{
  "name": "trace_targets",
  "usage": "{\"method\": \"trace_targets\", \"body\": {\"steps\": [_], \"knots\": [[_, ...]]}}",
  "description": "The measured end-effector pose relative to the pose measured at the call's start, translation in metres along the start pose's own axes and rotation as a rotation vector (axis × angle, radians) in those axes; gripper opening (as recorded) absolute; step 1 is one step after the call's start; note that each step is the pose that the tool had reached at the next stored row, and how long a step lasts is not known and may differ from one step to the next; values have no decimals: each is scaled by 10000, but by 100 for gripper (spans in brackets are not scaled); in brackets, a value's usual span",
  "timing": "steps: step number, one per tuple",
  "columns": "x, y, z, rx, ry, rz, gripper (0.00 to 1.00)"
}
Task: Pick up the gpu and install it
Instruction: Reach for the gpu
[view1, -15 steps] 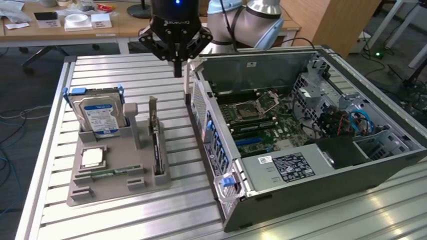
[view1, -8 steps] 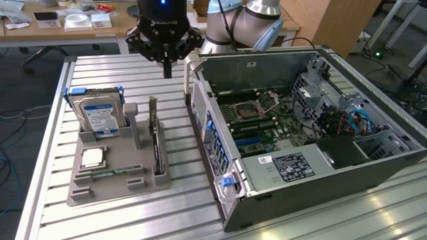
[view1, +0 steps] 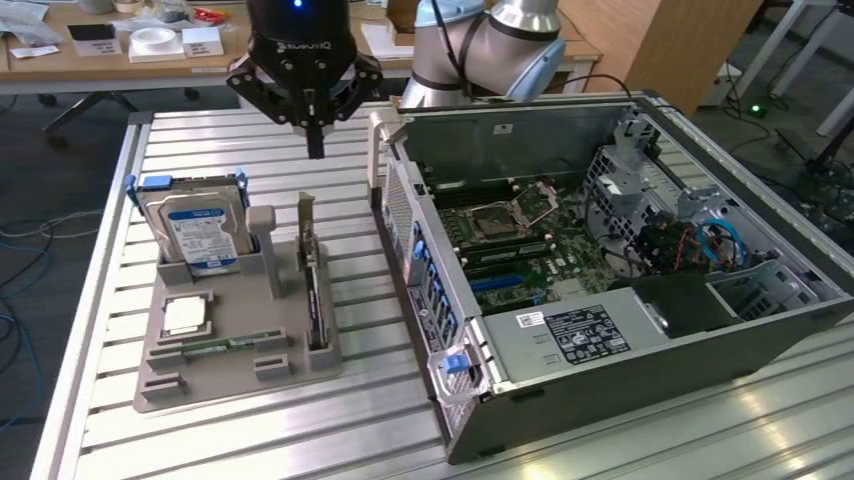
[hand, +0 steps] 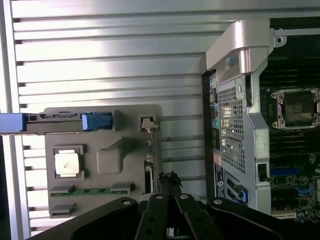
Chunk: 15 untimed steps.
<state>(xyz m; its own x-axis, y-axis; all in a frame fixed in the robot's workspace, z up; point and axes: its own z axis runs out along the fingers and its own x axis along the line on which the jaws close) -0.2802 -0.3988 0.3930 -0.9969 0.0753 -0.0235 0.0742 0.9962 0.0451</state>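
gpu (view1: 316, 295); thin dark card, silver bracket; upright on edge; slotted in gray holder (view1: 227, 370)

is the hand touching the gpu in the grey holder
Apart. The exterior view shows the shut hand hanging above the gpu, with bare table slats visible between the fingertips and the card's bracket.

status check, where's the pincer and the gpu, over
pincer shut, empty, up over the holder. gpu upright in its slot there, untouched. nothing between them.
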Motion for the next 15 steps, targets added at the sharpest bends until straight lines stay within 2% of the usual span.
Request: {"method": "trace_targets", "body": {"steps": [11, 15], "knots": [[205, -15, -2, 0, 1, 0, 11], [210, -16, -2, -1, 0, -1, 11]]}}
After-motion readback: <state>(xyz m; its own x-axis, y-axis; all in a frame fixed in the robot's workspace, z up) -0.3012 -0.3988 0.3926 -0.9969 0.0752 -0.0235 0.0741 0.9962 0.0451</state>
